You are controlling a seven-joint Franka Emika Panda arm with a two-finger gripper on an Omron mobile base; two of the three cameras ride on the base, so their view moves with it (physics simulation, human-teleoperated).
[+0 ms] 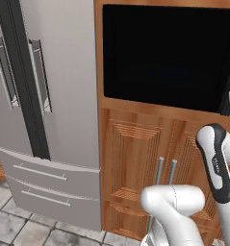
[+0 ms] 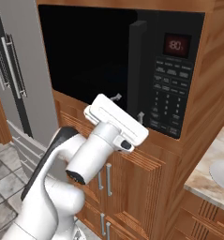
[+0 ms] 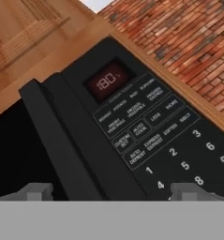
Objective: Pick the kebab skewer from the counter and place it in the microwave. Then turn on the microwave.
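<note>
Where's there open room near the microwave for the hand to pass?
Free: in front of the microwave's dark glass door, left of its handle, and above the wooden cabinet doors. Crowded: the button panel, where the open gripper hovers close. A counter strip with a white round dish on it lies right.

A grey double-door fridge [image 1: 49, 96] stands tall at nine o'clock in the left base view, its two long handles [image 1: 20, 74] flanking the dark centre seam and two drawers [image 1: 49, 185] stacked below. Warm wooden cabinet doors [image 1: 135, 168] with paired metal pulls [image 1: 165, 172] sit at five o'clock, over grey floor tiles [image 1: 15, 226] at seven o'clock. In the hand view a red brick wall [image 3: 179, 37] fills two o'clock.
</note>
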